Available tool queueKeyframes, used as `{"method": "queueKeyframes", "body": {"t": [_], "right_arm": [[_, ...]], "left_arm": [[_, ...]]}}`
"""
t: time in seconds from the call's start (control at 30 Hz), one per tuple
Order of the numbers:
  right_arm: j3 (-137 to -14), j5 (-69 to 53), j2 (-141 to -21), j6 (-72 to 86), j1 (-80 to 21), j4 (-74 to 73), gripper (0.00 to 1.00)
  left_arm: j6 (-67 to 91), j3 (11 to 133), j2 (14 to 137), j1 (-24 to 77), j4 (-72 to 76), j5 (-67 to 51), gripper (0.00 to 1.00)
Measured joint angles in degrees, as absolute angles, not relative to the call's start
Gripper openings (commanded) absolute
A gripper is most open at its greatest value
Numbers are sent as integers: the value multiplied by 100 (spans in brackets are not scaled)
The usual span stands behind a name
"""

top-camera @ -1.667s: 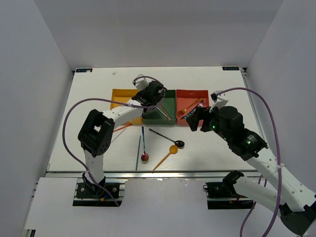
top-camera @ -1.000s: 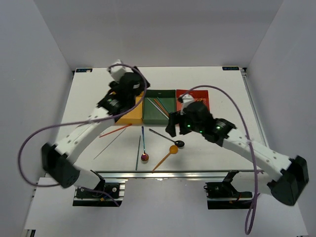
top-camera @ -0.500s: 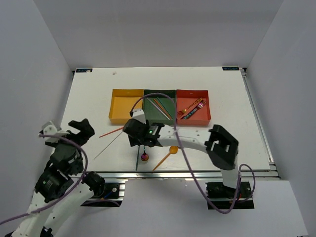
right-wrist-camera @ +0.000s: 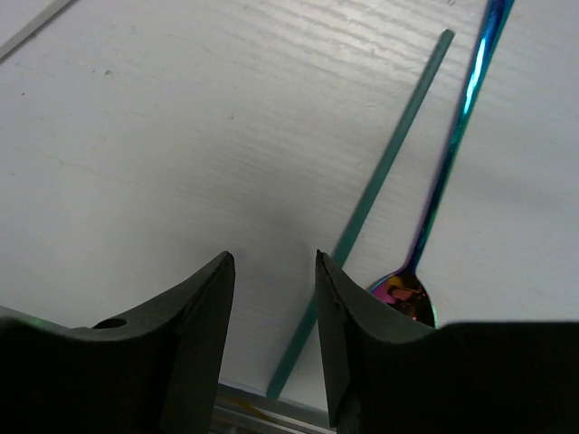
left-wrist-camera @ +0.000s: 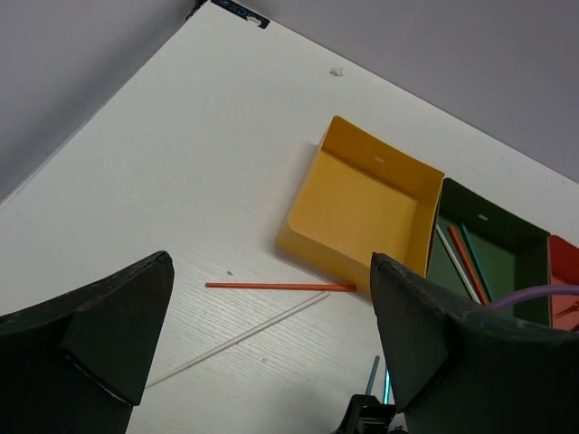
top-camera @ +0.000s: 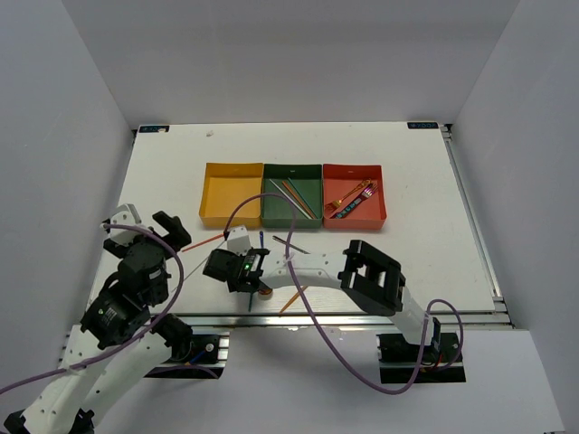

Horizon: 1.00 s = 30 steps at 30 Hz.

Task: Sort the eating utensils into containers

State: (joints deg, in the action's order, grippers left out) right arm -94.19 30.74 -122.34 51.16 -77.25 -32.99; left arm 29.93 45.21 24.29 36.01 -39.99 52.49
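top external, green tray [top-camera: 275, 213] w/ chopsticks [top-camera: 293, 196]

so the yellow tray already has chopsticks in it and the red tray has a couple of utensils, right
Not quite. The yellow tray is empty; the chopsticks lie in the green tray, as the top external view shows. The red tray does hold a couple of utensils.

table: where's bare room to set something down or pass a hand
Bare table runs behind the three trays to the far edge, left of the yellow tray and right of the red tray. The yellow tray is empty. Crowded: the strip in front of the trays, with loose chopsticks, spoons and the right gripper over them.
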Motion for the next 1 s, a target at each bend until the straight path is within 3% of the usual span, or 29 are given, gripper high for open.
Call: {"method": "queueKeyframes", "body": {"t": [0.9,1.0], "right_arm": [[-9360,3323,-12407,5806,-7896,-3750,44],[-9264,3319,-12368,5806,-7896,-3653,38]], "left_arm": [[2893,4519,2191,3601,-3885,5022,98],[2891,4519,2215,3601,-3874,5011,98]]}}
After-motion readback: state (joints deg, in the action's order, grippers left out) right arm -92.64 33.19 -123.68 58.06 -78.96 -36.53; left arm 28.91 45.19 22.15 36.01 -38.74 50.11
